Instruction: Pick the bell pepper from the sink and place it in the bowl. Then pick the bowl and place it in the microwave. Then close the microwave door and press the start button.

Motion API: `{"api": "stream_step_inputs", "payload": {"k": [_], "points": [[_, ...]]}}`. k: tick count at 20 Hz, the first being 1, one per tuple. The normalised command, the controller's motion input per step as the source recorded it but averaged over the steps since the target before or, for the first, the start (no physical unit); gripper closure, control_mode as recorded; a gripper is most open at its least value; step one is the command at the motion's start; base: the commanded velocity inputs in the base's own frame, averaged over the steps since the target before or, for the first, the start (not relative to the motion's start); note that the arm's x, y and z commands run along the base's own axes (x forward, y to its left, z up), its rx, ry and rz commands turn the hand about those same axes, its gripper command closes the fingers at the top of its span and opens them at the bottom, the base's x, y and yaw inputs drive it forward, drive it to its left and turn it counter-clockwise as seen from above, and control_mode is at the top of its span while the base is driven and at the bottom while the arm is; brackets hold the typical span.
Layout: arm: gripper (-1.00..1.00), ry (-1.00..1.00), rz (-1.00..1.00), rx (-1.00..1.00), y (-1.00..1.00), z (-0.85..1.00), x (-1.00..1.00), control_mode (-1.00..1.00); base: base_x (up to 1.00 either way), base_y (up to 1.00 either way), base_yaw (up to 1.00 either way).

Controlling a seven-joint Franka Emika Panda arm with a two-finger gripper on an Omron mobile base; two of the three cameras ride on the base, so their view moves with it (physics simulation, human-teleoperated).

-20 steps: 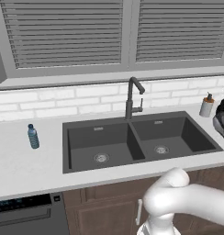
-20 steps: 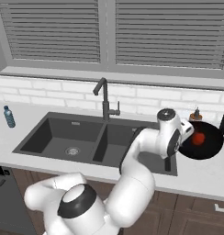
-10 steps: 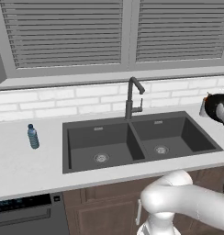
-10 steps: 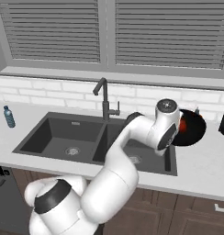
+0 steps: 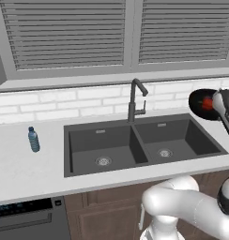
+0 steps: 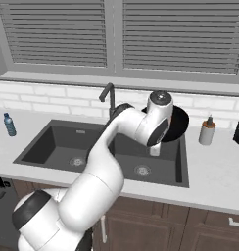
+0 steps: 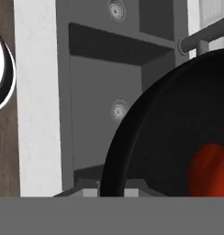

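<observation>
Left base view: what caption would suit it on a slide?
Black bowl with red bell pepper inside, lifted above the right basin of the sink.

bowl (image 7: 169, 137): glossy black | sink (image 5: 144, 140): matt grey | counter (image 5: 22, 168): pale stone

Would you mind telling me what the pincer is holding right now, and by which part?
The pincer holds the black bowl by its rim, lifted above the sink, with the red bell pepper inside it.
</observation>
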Motion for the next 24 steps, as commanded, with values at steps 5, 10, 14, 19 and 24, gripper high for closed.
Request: {"api": "stream_step_inputs", "payload": {"k": [5, 10, 14, 19, 24], "points": [[1.00, -0.03, 0.10, -0.13, 0.90, 0.43, 0.00, -1.00, 0.00, 0.00, 0.00], [1.00, -0.06, 0.00, -0.08, 0.77, 0.24, -0.05, -1.00, 0.00, 0.00, 0.00], [1.00, -0.01, 0.00, -0.01, 0.64, 0.15, 0.00, -1.00, 0.00, 0.00, 0.00], [1.00, 0.00, 0.01, 0.03, 0.46, 0.12, 0.00, -1.00, 0.00, 0.00, 0.00], [1.00, 0.00, 0.03, 0.03, 0.45, 0.16, -0.03, -1.00, 0.00, 0.00, 0.00]]}}
